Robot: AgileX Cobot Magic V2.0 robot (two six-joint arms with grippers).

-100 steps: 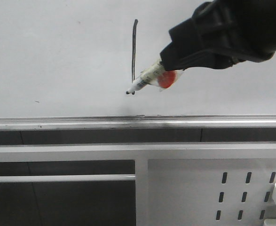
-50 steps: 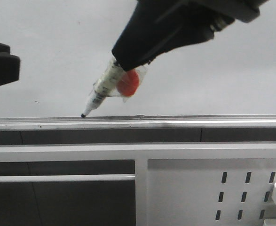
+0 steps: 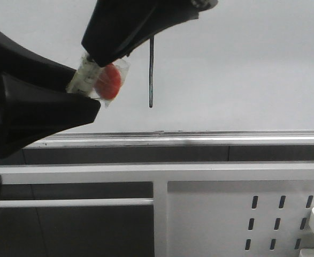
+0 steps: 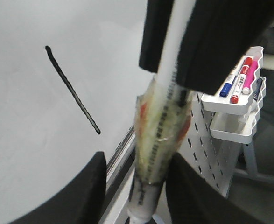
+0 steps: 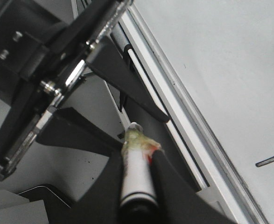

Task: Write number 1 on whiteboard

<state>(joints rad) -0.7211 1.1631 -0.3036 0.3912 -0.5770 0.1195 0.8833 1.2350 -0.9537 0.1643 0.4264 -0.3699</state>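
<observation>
— Nearest item?
— My black left gripper (image 3: 87, 110), jaws spread around the taped white marker pen (image 4: 158, 140); black right gripper (image 5: 137, 186) clamps it.
— Farther?
— Thin dark vertical number 1 (image 3: 151, 72), finished, on the glossy pale whiteboard (image 3: 242, 69). I judge only handover remains.

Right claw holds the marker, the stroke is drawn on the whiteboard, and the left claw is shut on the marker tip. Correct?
Not quite. The left wrist view shows the left claw open, the marker passing between its fingers. The right claw does hold it, and the stroke is on the whiteboard.
</observation>
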